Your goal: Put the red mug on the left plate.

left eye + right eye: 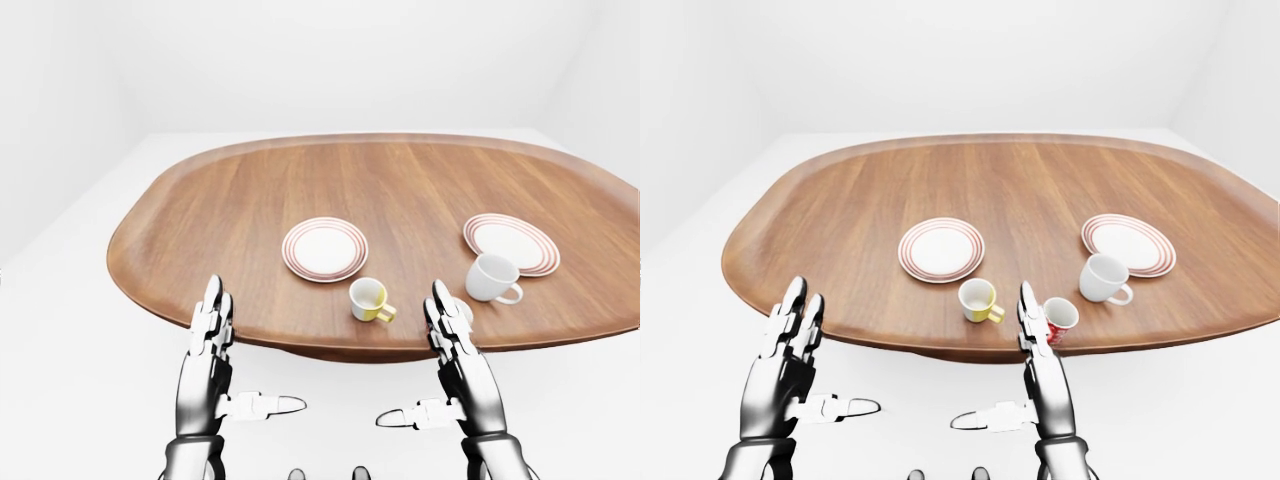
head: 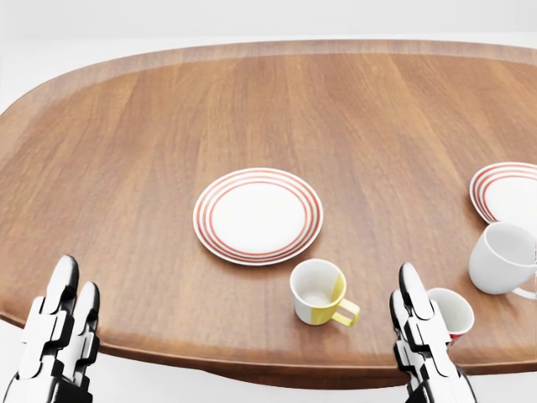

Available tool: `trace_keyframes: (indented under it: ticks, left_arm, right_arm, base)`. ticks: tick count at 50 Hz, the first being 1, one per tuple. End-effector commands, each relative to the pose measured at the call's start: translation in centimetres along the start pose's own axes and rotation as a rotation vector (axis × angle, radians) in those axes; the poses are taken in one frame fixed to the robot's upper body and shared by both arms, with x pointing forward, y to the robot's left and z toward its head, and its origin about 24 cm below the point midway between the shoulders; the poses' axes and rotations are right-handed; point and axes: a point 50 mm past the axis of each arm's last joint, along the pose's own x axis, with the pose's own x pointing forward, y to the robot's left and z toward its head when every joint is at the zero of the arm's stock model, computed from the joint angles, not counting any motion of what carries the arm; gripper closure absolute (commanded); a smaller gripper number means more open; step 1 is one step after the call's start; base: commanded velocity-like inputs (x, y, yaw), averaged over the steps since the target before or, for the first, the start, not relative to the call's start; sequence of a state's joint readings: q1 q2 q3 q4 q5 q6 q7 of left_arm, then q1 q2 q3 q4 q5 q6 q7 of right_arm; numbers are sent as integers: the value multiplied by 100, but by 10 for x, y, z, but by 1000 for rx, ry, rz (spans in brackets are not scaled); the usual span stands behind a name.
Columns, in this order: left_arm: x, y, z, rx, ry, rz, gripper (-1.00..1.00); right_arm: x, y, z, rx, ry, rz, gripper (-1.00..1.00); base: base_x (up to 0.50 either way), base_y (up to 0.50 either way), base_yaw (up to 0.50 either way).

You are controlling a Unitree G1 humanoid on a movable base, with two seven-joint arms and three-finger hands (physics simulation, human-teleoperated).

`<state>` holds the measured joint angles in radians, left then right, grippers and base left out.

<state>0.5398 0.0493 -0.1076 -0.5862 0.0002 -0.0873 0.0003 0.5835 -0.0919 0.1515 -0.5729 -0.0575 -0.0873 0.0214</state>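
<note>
Just beyond the open, empty right hand [image 1: 1038, 350], red mug [image 1: 1060, 318], untouched.

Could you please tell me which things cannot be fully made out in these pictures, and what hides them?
- Red mug: in the head and left-eye views the right hand covers most of it; its handle shows in the right-eye view.
- Right plate: cut off by the head view's right edge.
- White mug: its handle runs off the same edge.
- Yellow mug: its inside bottom is too small to judge in the eye views.
</note>
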Motion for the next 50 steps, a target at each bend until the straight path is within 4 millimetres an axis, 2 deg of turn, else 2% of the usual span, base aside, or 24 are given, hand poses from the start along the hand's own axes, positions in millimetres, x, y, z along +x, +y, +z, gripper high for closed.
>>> trace_keyframes:
  ticks: [1, 10, 22, 50]
  left_arm:
    - [0, -1, -1, -4, 3, -7, -100]
    - [0, -1, 0, -4, 1, -8, -100]
    - [1, -2, 0, -3, -4, -11, -100]
    - [2, -1, 0, -4, -4, -11, -100]
  right_arm:
    - [-1, -1, -1, 4, 4, -3, -100]
    - [-1, -1, -1, 15, 6, 7, -100]
    - [-2, 1, -3, 42, 15, 54, -100]
    - [-2, 4, -2, 64, 11, 104, -100]
  base:
    - [18, 50, 0]
    - [24, 50, 0]
    - [44, 34, 0]
    - [50, 0, 0]
